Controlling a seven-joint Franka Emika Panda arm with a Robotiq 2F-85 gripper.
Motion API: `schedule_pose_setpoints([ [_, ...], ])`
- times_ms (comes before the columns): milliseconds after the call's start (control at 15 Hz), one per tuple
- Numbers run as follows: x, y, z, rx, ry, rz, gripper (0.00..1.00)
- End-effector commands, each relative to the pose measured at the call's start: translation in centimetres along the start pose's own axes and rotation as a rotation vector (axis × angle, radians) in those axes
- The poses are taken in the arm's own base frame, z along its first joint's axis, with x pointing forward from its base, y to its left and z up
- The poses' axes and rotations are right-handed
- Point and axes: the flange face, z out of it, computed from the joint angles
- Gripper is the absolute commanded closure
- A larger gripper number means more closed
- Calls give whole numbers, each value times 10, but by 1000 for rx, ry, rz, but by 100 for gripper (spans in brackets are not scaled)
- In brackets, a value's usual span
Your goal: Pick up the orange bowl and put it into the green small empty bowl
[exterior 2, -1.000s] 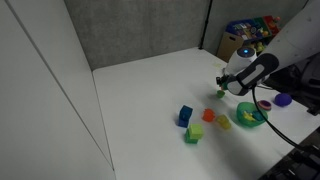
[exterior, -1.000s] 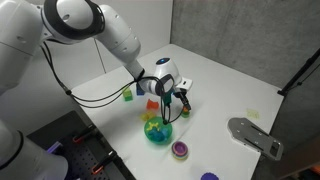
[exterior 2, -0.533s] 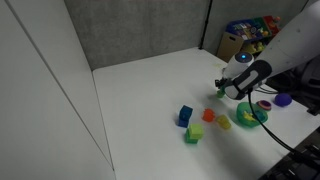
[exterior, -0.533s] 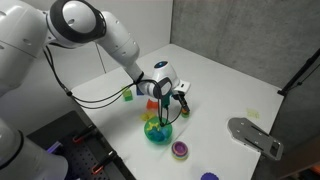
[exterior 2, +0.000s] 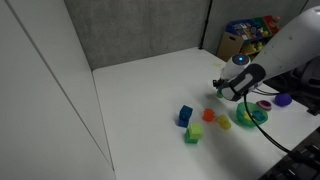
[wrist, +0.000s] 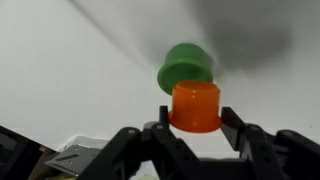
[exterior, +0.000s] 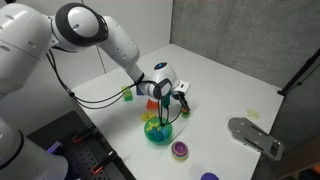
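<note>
Orange bowl (wrist: 195, 106): looks light, rigid, slick plastic; end effector (wrist: 196, 130) clamped across its sides, green small empty bowl (wrist: 186, 66) just beyond.

White table (exterior: 230, 85) against grey panel walls (exterior 2: 140, 30)

ITEM 1: tiny round plain-orange plastic toy bowl (wrist: 195, 106) | STATE: clamped on both sides between the two fingers of the gripper (wrist: 195, 128), seen side-on | ITEM 2: tiny light-green plastic toy bowl (wrist: 187, 67) | STATE: blurred, free of the fingers, on the white tabletop (wrist: 70, 70) | RELATION: orange bowl overlaps the green bowl's near edge in the wrist view; contact cannot be told.
</note>
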Motion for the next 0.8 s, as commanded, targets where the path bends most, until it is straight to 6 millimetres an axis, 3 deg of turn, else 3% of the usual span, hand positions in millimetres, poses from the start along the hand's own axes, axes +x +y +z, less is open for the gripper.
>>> schedule_pose_setpoints([
  [0,8,1,4,-6,37,11,70],
  [200,10,4,5,-15,38,13,70],
  [267,10,5,5,-16,38,12,46],
  [333,9,5,5,-17,38,12,29],
  [400,9,5,5,-17,38,12,19],
  [600,11,5,1,-13,43,11,0],
  [733,13,5,-2,-13,34,12,0],
])
